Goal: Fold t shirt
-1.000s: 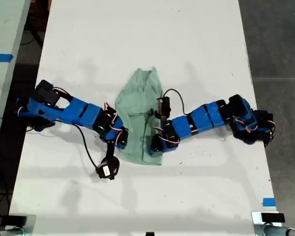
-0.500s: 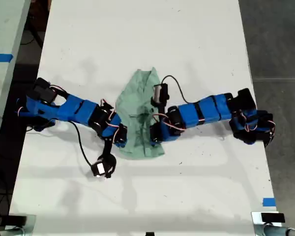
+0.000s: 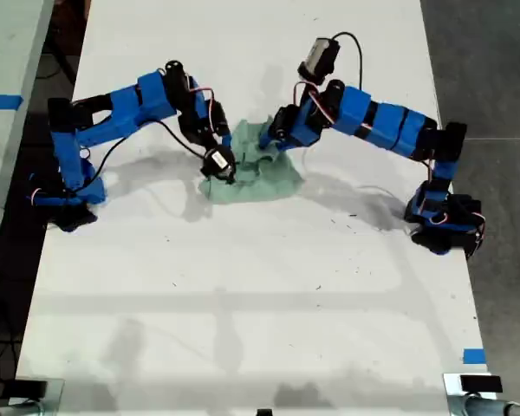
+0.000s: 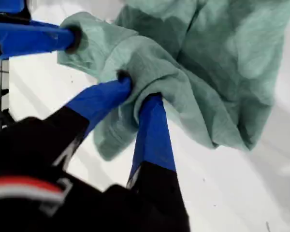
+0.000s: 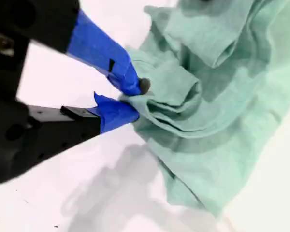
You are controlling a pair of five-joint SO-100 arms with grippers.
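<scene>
1. At the exterior view's left, one blue arm (image 3: pixel 121 108) reaches in over the white surface (image 3: pixel 243 303). Its black wrist camera (image 3: pixel 217 162) hangs on a loose cable right at the cloth's edge. The wrist views do not settle whether this arm is first or second.
2. The t shirt (image 3: pixel 256 173) lies between the two arms in the upper middle of the exterior view. It is bunched into a wrinkled mint heap, partly lifted at its near edges.
3. It looks light, limp and thin, so it will sag and slide into folds rather than hold a shape. A hem or sleeve edge is the sound place to pinch it, with both corners kept taut.
4. The first gripper (image 4: pixel 139 92) has its fingers (image 4: pixel 152 125) closed on a gathered roll of cloth that wraps over both tips.
5. The second gripper (image 5: pixel 134 98) has its fingers (image 5: pixel 113 58) pinched tight on a folded edge, with several layers crumpled just beyond the tips.
6. At the exterior view's right, the other blue arm (image 3: pixel 381 126) bends in, and its jaws meet the shirt close to the other arm's.
7. Little stands in the way on the surface. The likeliest snags are the dangling camera cable and the two grippers crowding each other
8. A blue tape mark (image 3: pixel 474 356) sits well apart from the shirt, low on the exterior view's right
</scene>
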